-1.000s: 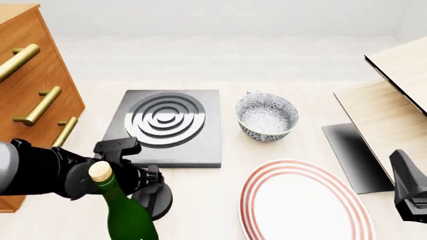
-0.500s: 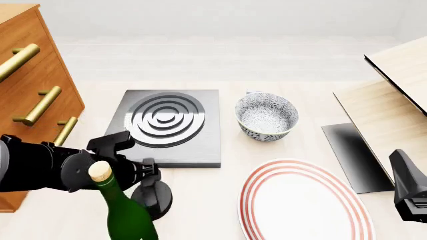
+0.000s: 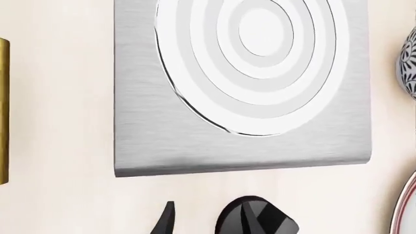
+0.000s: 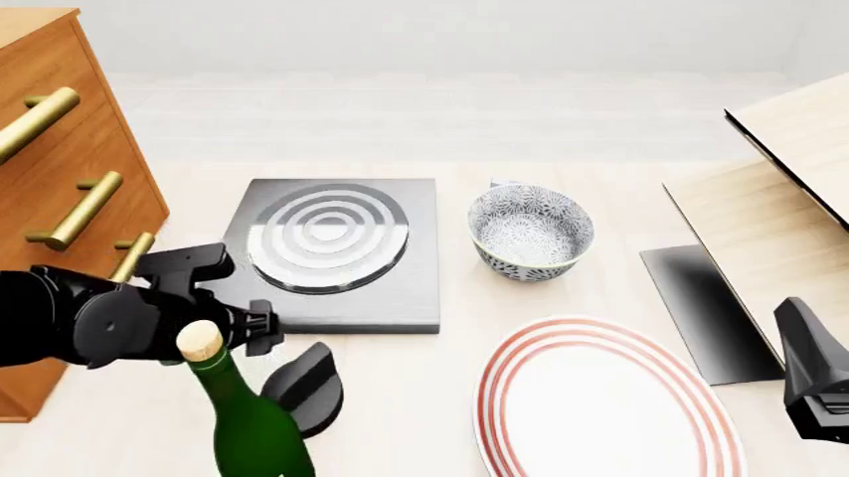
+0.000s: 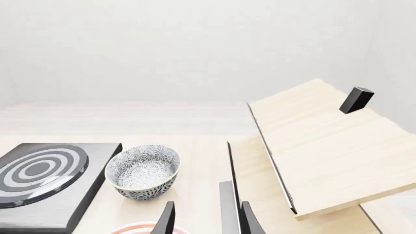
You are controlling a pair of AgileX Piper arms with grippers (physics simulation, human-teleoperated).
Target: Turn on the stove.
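Observation:
The stove (image 4: 398,288) is a dark grey square slab at the table's left middle, and its concentric burner rings (image 4: 326,238) look pale silver. Its black round knob (image 4: 308,386) lies on the table just in front of the slab. My left gripper (image 4: 262,333) is open, just left of the knob and apart from it. In the left wrist view the slab (image 3: 240,146), the rings (image 3: 260,48) and the knob (image 3: 256,220) show, with one fingertip (image 3: 166,222) beside the knob. My right gripper (image 5: 208,222) is open and empty at the far right (image 4: 816,383).
A green corked bottle (image 4: 246,422) stands in front of my left arm. A patterned bowl (image 4: 531,234) sits right of the stove, a red-rimmed plate (image 4: 603,402) in front of it. A wooden drawer unit with brass handles (image 4: 80,209) is left. A dark flat panel (image 4: 697,308) and wooden boards (image 4: 782,199) are right.
My left gripper has let go of the knob and drawn back to the left. The knob's ridge has turned. The burner rings have gone from dark to pale silver.

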